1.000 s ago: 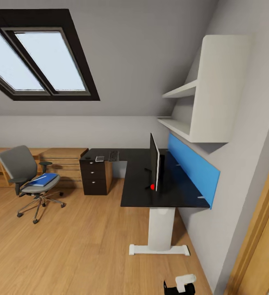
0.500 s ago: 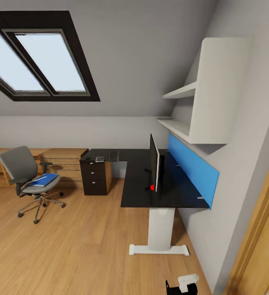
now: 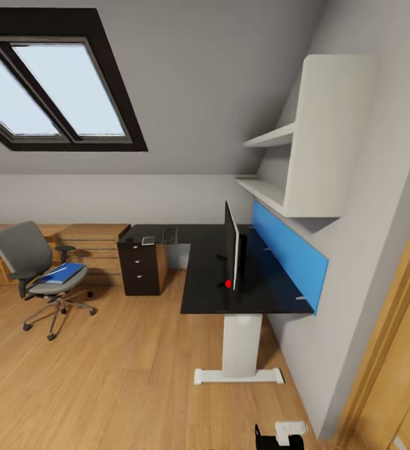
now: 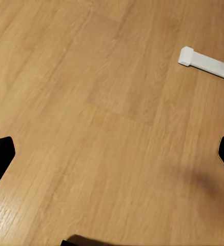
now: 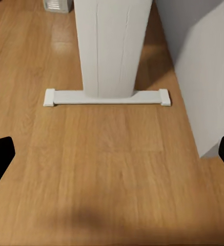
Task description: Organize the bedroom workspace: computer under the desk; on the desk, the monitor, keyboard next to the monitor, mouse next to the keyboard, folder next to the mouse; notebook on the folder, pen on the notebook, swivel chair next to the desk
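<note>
The whole head view has shifted slightly leftward since the earlier frames; the furniture itself has not moved. The monitor (image 3: 232,253) stands on the black counter (image 3: 205,294), edge-on, before a blue wall panel (image 3: 289,253). The keyboard (image 3: 169,235) lies on the far wing beside a small grey item, above the drawers (image 3: 139,272). The folder (image 3: 60,273) rests on the swivel chair (image 3: 37,275), well apart from the counter. Both hands face bare floor, fingertips spread wide, holding nothing; the right wrist view shows the white pedestal leg (image 5: 113,48).
</note>
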Controlling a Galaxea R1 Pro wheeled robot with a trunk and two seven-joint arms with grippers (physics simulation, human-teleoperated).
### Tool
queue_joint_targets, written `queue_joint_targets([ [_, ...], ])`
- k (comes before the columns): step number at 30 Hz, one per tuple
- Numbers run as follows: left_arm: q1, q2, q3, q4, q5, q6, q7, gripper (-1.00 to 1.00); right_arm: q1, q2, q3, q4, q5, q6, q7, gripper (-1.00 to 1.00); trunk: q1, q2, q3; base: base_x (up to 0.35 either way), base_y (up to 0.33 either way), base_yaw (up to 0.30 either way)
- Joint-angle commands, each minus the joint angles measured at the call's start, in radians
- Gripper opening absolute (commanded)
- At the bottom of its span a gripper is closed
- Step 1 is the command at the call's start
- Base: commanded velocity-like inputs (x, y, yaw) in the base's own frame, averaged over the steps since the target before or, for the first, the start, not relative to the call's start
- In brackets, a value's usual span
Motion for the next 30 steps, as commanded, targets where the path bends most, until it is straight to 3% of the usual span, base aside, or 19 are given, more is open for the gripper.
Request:
queue_joint_targets([
  [1,0.0,0.001,-0.008,-0.004,0.009,-0.004,0.003,1.0,-0.001,0.0,0.008,0.002,-0.01,-0.004,-0.004,1.0,-0.004,0.007,0.002,0.0,0.0,-0.197],
  [15,0.0,0.002,-0.004,0.013,0.017,-0.012,-0.001,1.0,-0.001,0.002,0.008,-0.011,-0.034,-0.006,-0.004,1.0,-0.007,0.013,0.013,0.0,0.0,-0.21],
  [30,0.0,0.007,-0.001,0.023,0.017,-0.013,-0.002,1.0,-0.001,0.008,0.006,-0.012,-0.037,0.0,-0.005,1.0,-0.007,0.013,0.002,0.0,0.0,0.042],
])
